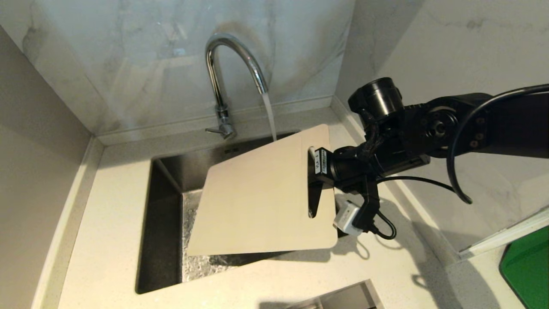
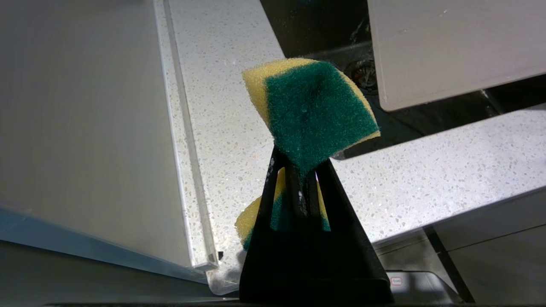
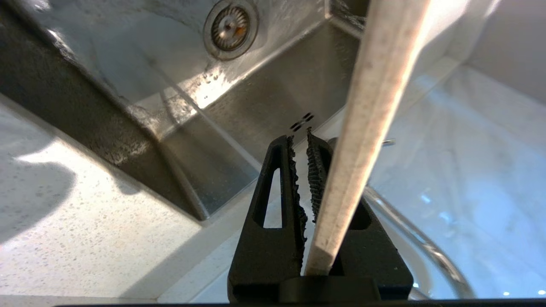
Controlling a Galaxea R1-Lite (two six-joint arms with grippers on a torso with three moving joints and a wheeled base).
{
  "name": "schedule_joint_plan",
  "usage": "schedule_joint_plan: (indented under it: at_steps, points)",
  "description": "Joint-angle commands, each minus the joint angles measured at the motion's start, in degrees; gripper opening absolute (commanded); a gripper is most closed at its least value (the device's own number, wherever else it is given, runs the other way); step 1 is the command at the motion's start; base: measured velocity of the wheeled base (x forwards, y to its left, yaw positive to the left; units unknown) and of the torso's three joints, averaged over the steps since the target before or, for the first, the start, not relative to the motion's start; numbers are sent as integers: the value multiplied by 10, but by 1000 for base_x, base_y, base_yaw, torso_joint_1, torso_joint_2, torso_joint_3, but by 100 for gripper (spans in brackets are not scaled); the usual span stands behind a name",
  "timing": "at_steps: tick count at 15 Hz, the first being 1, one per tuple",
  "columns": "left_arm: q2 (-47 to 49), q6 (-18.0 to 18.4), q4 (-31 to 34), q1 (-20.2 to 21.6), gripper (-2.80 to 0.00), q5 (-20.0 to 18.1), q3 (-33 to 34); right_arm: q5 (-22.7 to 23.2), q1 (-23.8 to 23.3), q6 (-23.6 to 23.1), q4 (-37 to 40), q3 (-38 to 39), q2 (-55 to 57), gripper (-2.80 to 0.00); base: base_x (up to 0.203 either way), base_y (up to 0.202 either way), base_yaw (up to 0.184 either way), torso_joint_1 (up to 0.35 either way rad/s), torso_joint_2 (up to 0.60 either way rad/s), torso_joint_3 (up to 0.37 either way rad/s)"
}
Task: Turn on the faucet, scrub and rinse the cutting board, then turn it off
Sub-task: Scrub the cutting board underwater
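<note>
The chrome faucet (image 1: 223, 77) stands behind the sink (image 1: 163, 240), and water (image 1: 270, 111) runs from its spout. The cream cutting board (image 1: 261, 193) hangs tilted over the sink. Its far edge is at the stream; I cannot tell whether the water strikes it. My right gripper (image 1: 315, 171) is shut on the board's slot-handle end. In the right wrist view the board's edge (image 3: 375, 106) rises from between the jaws of that gripper (image 3: 300, 140). My left gripper (image 2: 298, 164) is shut on a yellow-and-green sponge (image 2: 315, 111), near a corner of the board (image 2: 448, 51). It is outside the head view.
Speckled countertop (image 1: 107, 214) surrounds the sink, with marble walls close behind and on the right. The drain (image 3: 230, 27) lies in the wet basin. A bright green thing (image 1: 527, 270) sits at the lower right. A grey recess (image 1: 343, 298) shows at the front edge.
</note>
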Motion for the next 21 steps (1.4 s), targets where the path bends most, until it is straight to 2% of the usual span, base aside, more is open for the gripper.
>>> schedule_joint_plan:
  at_steps: [1,7,15,18,19,21]
  points:
    - [0,0,0,0,-280,0,0,6,0,-8,-15,40,-40,-280,0,0,0,0,0,0]
    - [0,0,0,0,-280,0,0,39,-15,-6,-96,126,-81,-280,0,0,0,0,0,0]
    - [0,1,0,0,-280,0,0,53,-18,-5,-103,162,-95,-280,0,0,0,0,0,0]
    - [0,7,0,0,-280,1,-1,53,-18,-4,-133,189,-100,-280,0,0,0,0,0,0]
    - [0,12,3,0,-280,1,-9,53,-18,-2,-139,196,-101,-280,0,0,0,0,0,0]
    - [30,10,16,0,-280,2,-77,55,-19,-2,-139,192,-102,-280,0,0,0,0,0,0]
